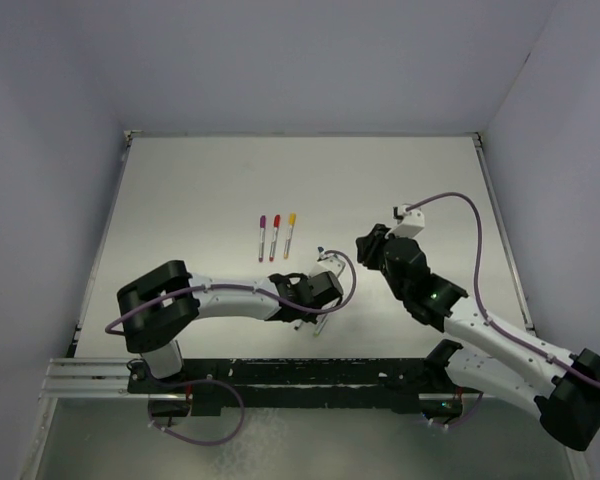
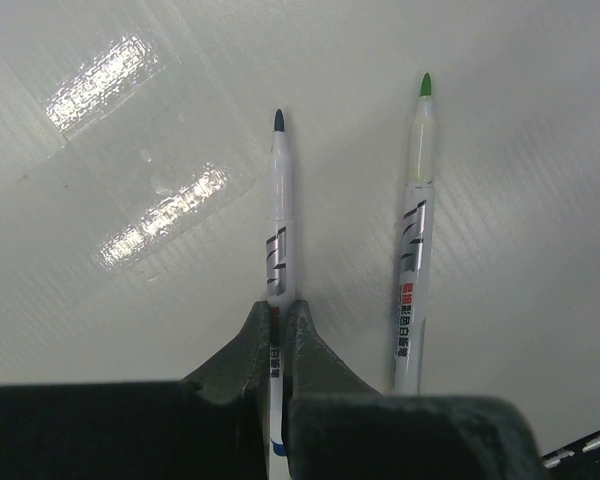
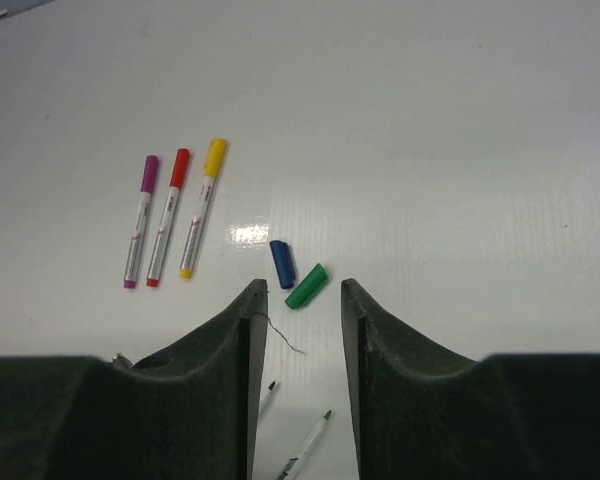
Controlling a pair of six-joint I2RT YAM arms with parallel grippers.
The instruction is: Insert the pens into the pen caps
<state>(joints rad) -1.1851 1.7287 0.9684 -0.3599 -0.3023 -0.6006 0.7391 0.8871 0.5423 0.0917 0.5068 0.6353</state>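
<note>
My left gripper (image 2: 282,305) is shut on the barrel of an uncapped dark-blue-tipped pen (image 2: 278,220) that lies on the white table. A green-tipped pen (image 2: 415,250) lies uncapped just right of it, untouched. In the top view the left gripper (image 1: 310,318) is low at the table's near middle. My right gripper (image 3: 301,290) hangs open above the table, holding nothing. Past its fingertips lie a blue cap (image 3: 281,263) and a green cap (image 3: 307,286), side by side. Both uncapped pens show below, between its jaws.
Three capped pens lie in a row left of the loose caps: purple (image 3: 140,220), red (image 3: 167,215) and yellow (image 3: 202,207). In the top view they are at mid-table (image 1: 276,235). Grey walls close in the table (image 1: 200,180) on three sides.
</note>
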